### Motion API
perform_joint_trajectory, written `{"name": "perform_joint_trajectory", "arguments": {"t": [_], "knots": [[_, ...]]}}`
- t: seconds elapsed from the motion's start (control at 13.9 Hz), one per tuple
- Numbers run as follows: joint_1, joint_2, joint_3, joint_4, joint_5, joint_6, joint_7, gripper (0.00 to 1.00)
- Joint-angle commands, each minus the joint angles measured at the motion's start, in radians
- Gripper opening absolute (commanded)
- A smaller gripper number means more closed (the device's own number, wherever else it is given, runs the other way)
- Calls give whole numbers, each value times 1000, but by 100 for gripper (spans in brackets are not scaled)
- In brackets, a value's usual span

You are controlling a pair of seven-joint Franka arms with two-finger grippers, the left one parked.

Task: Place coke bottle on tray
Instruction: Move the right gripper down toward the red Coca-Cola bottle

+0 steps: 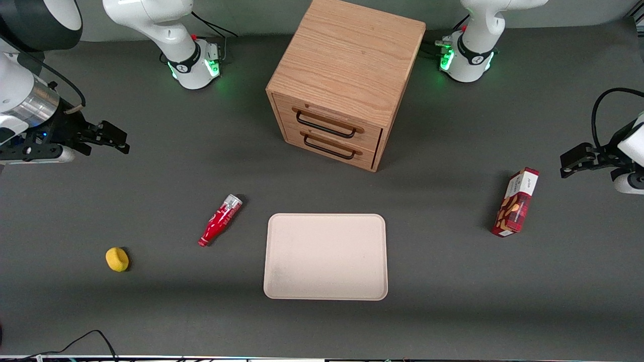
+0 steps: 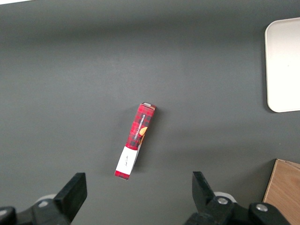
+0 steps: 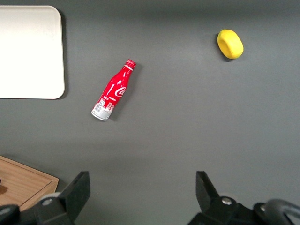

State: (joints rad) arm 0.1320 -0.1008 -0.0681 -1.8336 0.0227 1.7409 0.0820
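Cream-beige flat rectangular tray point(image 1: 326, 256), bare. Slim red coke bottle point(image 1: 220, 219) lies on grey desk point(image 1: 151, 311), cap pointing away from gripper point(image 1: 116, 141); fingers point(image 3: 75, 192) wide apart, holding nothing, well short of it.

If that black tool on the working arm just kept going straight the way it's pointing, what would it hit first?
Probably bare table. The open tool hangs high and looks down on empty grey surface; the coke bottle lies on its side off that line, beside the tray, and the yellow object is off it too. Depth is hard to judge.
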Motion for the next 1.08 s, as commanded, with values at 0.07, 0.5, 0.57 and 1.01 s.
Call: {"name": "perform_joint_trajectory", "arguments": {"t": [0.07,0.5,0.57,1.01], "knots": [[-15,32,17,42,10,-32,15,100],[-5,134,115,82,5,-46,233,100],[-6,159,146,82,-3,-16,286,100],[-5,352,194,66,-3,208,544,100]]}}
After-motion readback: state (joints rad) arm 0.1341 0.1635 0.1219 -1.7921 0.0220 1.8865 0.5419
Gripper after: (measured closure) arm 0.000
